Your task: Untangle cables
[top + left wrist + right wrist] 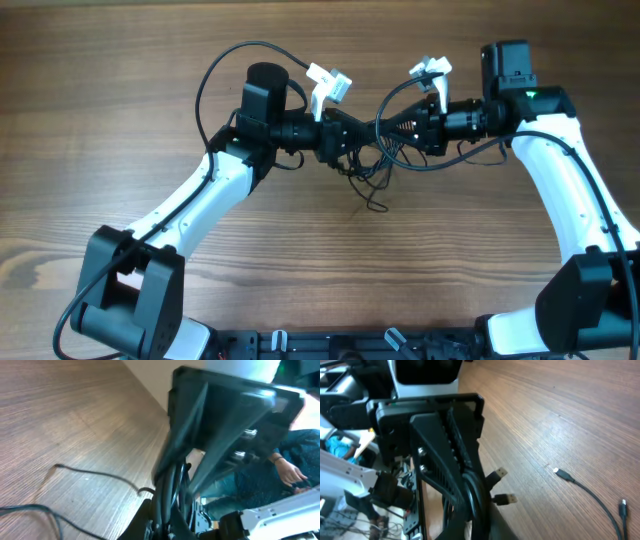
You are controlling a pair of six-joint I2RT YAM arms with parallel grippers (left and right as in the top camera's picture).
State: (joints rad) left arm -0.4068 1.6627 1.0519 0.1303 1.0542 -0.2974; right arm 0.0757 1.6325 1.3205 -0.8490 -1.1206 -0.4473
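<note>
Cables (375, 150), thin, black and limp, sit in a tangled knot at mid-table, strung between the two grippers. Their nearest strand droops in a loose loop onto the table (120, 120), whose brown surface has fine, straight wood grain. From the left wrist, more slack cord trails in soft curves across that grain.

The left gripper (350, 140) is matt black plastic with long angular fingers, and it is clenched on several strands bunched together. Facing it, the right gripper (402, 128) has ribbed inner faces and is likewise clamped on a thick twist of the cords. Two flat rectangular metal plugs (498, 474) stick out beside its fingers. A slimmer plug end (561, 474) lies on the wood well apart from them.

Beyond the knot, a glossy white plastic bracket (328, 82) stands up from each wrist. A boxy black block (508, 62) on the right arm carries a pale mark too small to read, with a green light (530, 97) glowing just beside it.
</note>
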